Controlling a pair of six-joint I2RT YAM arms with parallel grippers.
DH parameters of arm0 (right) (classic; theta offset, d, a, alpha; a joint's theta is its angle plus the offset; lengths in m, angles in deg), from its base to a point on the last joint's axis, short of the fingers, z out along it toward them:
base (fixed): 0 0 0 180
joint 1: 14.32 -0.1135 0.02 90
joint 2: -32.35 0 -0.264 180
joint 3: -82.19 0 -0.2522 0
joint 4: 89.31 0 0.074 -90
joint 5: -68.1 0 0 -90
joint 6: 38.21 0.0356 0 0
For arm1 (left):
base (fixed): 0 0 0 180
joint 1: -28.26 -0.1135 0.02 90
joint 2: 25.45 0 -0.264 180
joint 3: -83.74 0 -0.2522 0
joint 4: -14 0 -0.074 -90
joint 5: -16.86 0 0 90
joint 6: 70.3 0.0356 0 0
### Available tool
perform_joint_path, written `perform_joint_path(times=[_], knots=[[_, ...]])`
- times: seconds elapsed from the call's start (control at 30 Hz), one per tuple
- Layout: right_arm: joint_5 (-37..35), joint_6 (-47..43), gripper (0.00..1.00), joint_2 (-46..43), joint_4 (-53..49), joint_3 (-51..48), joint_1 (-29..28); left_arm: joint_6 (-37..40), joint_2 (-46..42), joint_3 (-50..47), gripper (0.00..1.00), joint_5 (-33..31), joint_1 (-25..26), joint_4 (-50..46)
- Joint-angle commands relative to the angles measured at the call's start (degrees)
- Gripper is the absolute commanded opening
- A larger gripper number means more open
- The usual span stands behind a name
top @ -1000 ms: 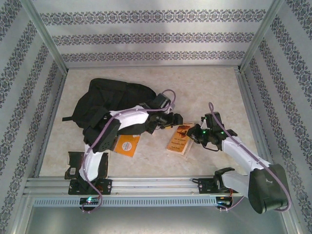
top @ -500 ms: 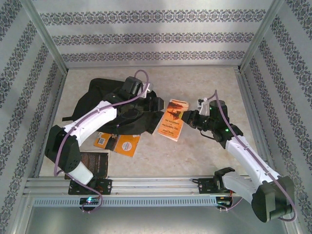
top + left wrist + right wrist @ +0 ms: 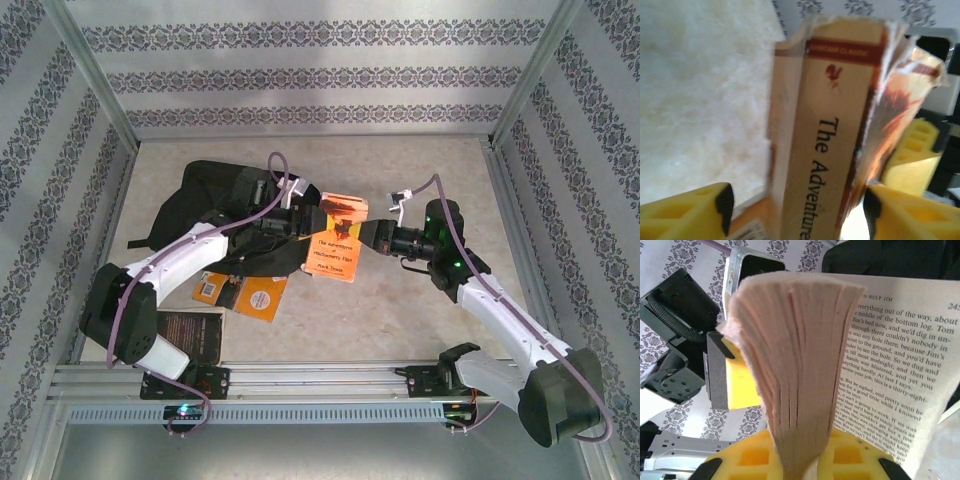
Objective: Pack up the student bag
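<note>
The student bag (image 3: 205, 195), a black soft backpack, lies at the back left of the table. A worn orange paperback (image 3: 335, 245) hangs in the air just to its right. My right gripper (image 3: 375, 236) is shut on the book's page edge (image 3: 795, 350), which is pinched between its yellow fingers (image 3: 800, 465), and one printed page fans open. My left gripper (image 3: 305, 220) reaches over the bag to the spine (image 3: 835, 125). It stands open (image 3: 797, 205), straddling the spine, with a gap at its left pad. Dark bag fabric (image 3: 890, 255) shows behind the book.
An orange book (image 3: 258, 296) lies flat on the table in front of the bag, under my left arm. A dark booklet (image 3: 190, 335) lies at the front left by the aluminium rail (image 3: 320, 375). Patterned walls and frame posts close in the table.
My right gripper has lifted the paperback off the table and carried it left and back toward the bag. My left arm has swung up over the bag to the book's spine.
</note>
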State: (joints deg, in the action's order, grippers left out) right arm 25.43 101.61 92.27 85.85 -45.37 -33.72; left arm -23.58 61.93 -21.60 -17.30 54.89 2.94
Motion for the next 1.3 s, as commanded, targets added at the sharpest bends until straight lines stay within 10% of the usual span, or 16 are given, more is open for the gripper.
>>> perform_joint_path(times=[0.0, 0.17, 0.37, 0.53, 0.8, 1.27], knots=[[3.11, 0.41, 0.0, 0.06, 5.62, 1.15, -0.71, -8.99, -0.58, -1.86, 0.61, 6.57, -0.67, 17.03], [4.08, 1.49, 0.0, 2.36, 6.99, 1.74, -0.66, -17.32, 0.84, -3.92, 0.54, 9.05, -0.83, 29.75], [0.52, 1.2, 0.0, 1.77, 5.22, 2.0, 0.47, -20.21, 1.55, -4.36, 0.21, 8.23, -2.29, 33.19], [-5.06, 0.53, 0.47, -0.39, 1.64, 1.08, 0.86, -19.86, -0.28, -5.1, 0.0, 3.65, -3.44, 33.08], [-19.54, 5.04, 0.91, -6.72, 1.96, -3.93, -1.82, -24.28, -4.69, -11.91, 0.0, -16.04, -3.44, 44.18], [-25.68, 21.33, 0.98, 2.24, 30.06, -5.94, -12.51, -34.06, -7.79, -11.85, 0.0, -39.81, -0.81, 50.49]])
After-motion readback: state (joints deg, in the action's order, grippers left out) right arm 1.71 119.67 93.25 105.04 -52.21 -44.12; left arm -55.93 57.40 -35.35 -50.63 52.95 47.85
